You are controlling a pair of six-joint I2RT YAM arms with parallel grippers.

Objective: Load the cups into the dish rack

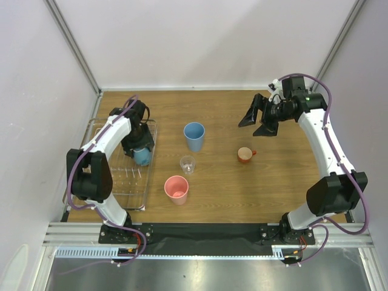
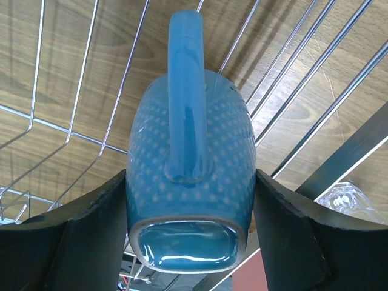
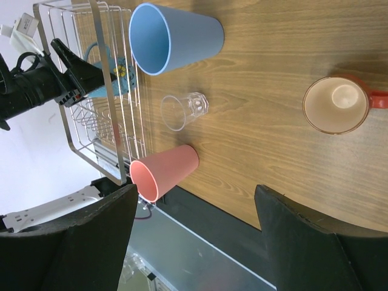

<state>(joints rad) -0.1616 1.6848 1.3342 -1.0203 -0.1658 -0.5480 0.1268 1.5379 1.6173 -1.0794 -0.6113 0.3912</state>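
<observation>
Blue-grey mug: clamped by its sides in the left hand, handle facing the wrist camera. It hangs over the wires on the right side of the dish rack; cannot tell whether it touches them. The rack sits at the left of the worktop.

Upright on bare worktop just right of the rack: light-blue tumbler farthest, tiny clear glass between, pink tumbler nearest. Orange mug stands further right, handle pointing right.

Right hand: raised over the far right, fingers spread wide, holding nothing.
</observation>
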